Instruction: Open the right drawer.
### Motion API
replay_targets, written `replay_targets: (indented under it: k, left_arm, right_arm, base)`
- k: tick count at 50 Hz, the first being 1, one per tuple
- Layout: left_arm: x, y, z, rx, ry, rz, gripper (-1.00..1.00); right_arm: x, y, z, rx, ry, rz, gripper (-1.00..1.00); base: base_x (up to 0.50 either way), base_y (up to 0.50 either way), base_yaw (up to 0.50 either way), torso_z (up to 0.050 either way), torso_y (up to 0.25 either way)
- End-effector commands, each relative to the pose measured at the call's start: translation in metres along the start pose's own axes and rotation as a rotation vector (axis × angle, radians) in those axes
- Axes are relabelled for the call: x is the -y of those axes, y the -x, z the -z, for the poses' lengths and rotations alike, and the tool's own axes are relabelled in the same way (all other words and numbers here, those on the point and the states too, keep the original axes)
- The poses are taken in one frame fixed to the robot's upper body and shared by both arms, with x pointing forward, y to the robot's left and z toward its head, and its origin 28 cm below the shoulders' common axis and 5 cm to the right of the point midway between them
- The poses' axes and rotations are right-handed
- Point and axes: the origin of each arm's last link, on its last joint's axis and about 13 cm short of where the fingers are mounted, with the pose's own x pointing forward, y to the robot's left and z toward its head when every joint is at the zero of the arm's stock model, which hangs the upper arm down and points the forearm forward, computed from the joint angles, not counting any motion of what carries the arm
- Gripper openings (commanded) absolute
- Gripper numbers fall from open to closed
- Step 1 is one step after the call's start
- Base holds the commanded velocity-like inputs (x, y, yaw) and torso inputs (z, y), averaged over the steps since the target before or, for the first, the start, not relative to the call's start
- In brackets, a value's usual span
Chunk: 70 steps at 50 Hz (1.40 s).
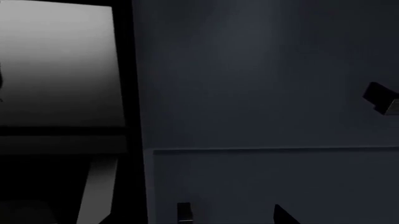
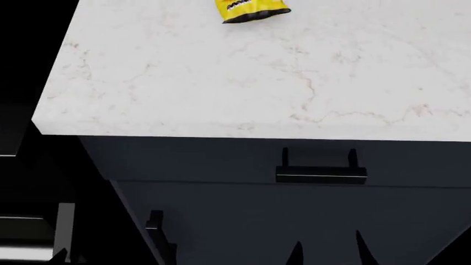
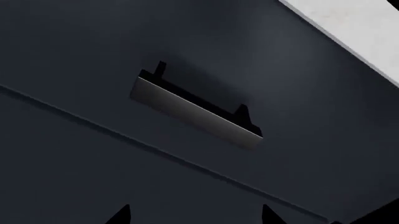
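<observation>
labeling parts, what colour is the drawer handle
Dark metallic grey handle, black posts; clearest in the right wrist view.

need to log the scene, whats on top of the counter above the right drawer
On the white marble countertop only a yellow snack bag shows, cut off by the frame's top edge. The right drawer below is shut, so its inside is hidden.

right drawer (image 2: 220, 160), navy, shut, under countertop
</observation>
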Motion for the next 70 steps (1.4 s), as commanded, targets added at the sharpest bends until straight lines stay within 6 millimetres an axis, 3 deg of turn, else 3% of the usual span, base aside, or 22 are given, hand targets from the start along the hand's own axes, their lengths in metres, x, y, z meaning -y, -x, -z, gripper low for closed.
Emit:
replay_targets:
  k: [1,7,17,21,38,41,70]
  left_arm:
    - [0.001,0.001,0.000,-0.002,0.000,0.006,1.00]
    - [0.001,0.002,0.000,-0.001,0.003,0.008,1.00]
    - [0.001,0.001,-0.001,0.004,0.002,0.011,1.00]
    - [0.001,0.001,0.000,0.000,0.003,0.011,1.00]
    - [0.001,0.001,0.000,0.000,0.003,0.011,1.00]
    - [0.001,0.002,-0.001,-0.001,0.001,0.011,1.00]
    - [0.001,0.002,0.000,-0.002,-0.002,0.007,1.00]
  right_arm:
    - [0.007,-0.007,-0.005,0.027,0.228,0.047,1.00]
    - [0.009,-0.012,-0.005,0.027,0.415,0.036,1.00]
    - [0.011,-0.016,-0.005,0.041,0.497,0.038,1.00]
    - [0.014,-0.020,-0.007,0.048,0.615,0.062,1.00]
    - [0.014,-0.020,-0.007,0.048,0.615,0.062,1.00]
    - [0.011,-0.022,-0.004,0.109,0.808,0.059,1.00]
    - [0.020,-0.057,0.008,0.121,1.206,0.131,1.00]
  base:
    - [0.00,0.00,0.00,0.000,0.000]
    - [0.00,0.00,0.00,0.000,0.000]
    - [0.00,0.00,0.00,0.000,0.000]
    - [0.00,0.00,0.00,0.000,0.000]
    - [0.00,0.00,0.00,0.000,0.000]
    - [0.00,0.00,0.00,0.000,0.000]
    - [0.00,0.00,0.00,0.000,0.000]
